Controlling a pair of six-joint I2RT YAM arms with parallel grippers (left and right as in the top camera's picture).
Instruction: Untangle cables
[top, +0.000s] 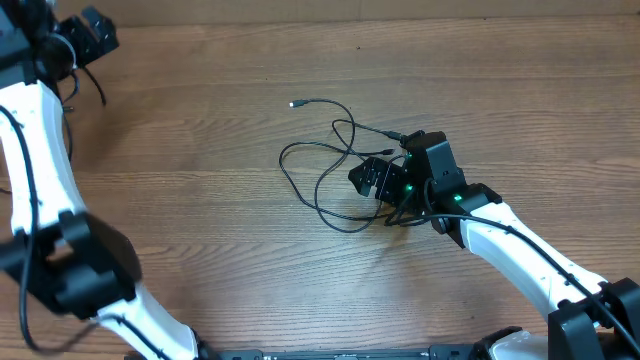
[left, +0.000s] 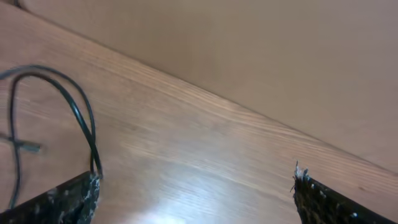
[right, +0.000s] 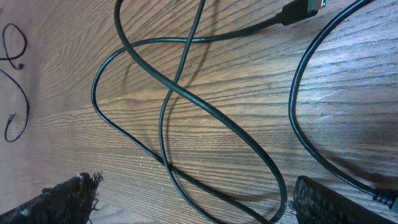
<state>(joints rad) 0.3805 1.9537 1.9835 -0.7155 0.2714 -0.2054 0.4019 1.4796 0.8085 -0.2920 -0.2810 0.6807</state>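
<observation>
Hovering over the middle of the wooden table (top: 200, 230), the right gripper (top: 372, 180) spreads its fingers wide above the tangled cables (right: 180, 90). Their black loops cross one another on the wood between the fingertips, none of them pinched. One plug (top: 295, 103) lies clear of the knot on its far side. Well apart, at the table's far left corner, the left gripper (top: 98, 32) also stands wide open, holding nothing; a cord (left: 83, 124) arcs just beside one finger.
</observation>
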